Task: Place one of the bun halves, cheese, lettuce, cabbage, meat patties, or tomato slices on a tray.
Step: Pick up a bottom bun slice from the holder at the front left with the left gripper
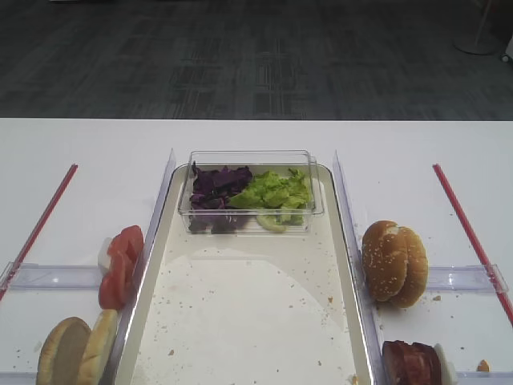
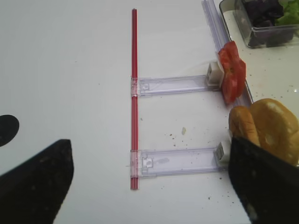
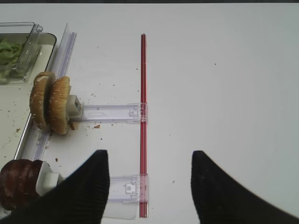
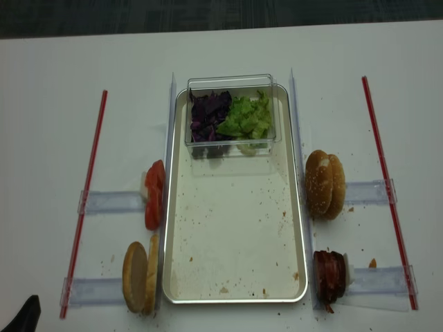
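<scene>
- My left gripper [image 2: 149, 186] hangs above the bare white table [image 1: 256, 140] left of the tray, fingers spread wide with nothing between them.
- My right gripper [image 3: 147, 186] is likewise splayed apart over the table on the right side, gripping nothing; both black fingertips [image 3: 88, 186] frame a red rod [image 3: 143, 121] lying on the surface.
- The tray [image 4: 299, 228] sits in the middle, its cream surface speckled with crumbs and otherwise bare toward the near end.
- At the tray's far end stands a clear plastic box [image 4: 232, 83]; inside it the cabbage [image 4: 208, 114] fills the left half and the lettuce [image 4: 248, 117] the right, the two touching in the middle.
- The bun halves [image 4: 138, 277] stand on edge just outside the tray's near left corner, resting against a clear holder strip [image 4: 93, 290] (in my left wrist view they sit right beside my right-hand finger).
- The tomato slices [image 4: 154, 195] stand on edge farther along the left rim, close against it.
- Right of the tray, sesame-seeded buns [image 4: 324, 185] stand upright, and nearer, the meat patties [image 4: 329, 277] are stacked on edge beside the near right corner.
- A second red rod [image 4: 86, 200] lies along the left side, well apart from the tray.
</scene>
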Controlling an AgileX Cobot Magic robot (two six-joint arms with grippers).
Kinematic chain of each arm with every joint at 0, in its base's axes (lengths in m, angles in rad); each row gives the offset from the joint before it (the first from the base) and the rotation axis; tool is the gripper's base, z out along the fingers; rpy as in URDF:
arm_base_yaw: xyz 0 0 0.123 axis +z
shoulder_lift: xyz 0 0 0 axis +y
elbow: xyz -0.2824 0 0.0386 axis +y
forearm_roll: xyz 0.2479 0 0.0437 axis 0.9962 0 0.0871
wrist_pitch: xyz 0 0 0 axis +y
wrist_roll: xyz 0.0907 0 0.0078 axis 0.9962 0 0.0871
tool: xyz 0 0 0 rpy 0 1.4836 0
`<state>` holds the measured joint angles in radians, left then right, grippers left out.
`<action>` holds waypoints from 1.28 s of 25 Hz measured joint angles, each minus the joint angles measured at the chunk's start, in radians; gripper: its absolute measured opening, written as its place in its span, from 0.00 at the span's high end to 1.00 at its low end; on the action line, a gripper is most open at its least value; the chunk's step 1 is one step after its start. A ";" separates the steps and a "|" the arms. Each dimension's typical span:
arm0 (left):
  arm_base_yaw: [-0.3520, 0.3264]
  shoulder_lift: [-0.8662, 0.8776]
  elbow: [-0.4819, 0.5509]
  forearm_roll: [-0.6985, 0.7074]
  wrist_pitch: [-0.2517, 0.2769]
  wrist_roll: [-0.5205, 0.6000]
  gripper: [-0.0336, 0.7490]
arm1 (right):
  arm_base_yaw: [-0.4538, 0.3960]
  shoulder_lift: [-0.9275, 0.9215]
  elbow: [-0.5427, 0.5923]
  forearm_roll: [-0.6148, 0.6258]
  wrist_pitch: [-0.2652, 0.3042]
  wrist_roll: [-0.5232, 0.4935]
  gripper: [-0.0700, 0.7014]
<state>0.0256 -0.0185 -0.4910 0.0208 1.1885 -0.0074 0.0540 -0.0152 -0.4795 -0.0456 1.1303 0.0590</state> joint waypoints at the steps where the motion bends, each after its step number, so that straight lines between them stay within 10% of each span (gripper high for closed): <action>1: 0.000 0.000 0.000 0.000 0.000 0.000 0.17 | 0.000 0.000 0.000 0.000 0.000 0.000 0.36; 15: 0.000 0.027 -0.029 -0.046 -0.032 0.018 0.17 | 0.000 0.000 0.000 0.000 0.000 0.000 0.36; 32: 0.000 0.805 -0.289 -0.130 0.055 0.035 0.17 | 0.000 0.000 0.000 0.000 0.000 0.000 0.36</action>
<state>0.0256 0.7868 -0.7799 -0.1096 1.2435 0.0276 0.0540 -0.0152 -0.4795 -0.0456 1.1303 0.0590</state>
